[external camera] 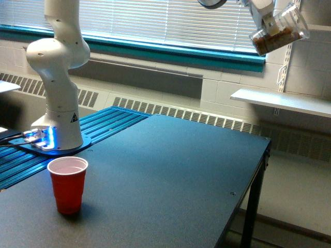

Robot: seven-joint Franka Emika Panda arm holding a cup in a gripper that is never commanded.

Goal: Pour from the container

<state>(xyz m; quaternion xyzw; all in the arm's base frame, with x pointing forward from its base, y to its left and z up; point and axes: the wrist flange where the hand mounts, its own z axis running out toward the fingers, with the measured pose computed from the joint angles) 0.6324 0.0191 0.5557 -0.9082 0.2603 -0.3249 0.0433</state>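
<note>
The container (pixel 280 32), a clear round plastic cup with brown nut-like pieces in its lower end, hangs tilted at the top right of the exterior view, high above the table. My gripper (pixel 270 19) is shut on it from the upper left; its fingers are mostly hidden by the cup and the frame's edge. A red cup (pixel 68 184) with a white inside stands upright near the table's front left corner, far from the container.
The arm's white base (pixel 57 103) stands at the exterior view's left on a blue ribbed plate (pixel 111 121). The dark table (pixel 176 175) ends at its right edge. A white shelf (pixel 282 102) juts from the wall at the right. Window blinds run behind.
</note>
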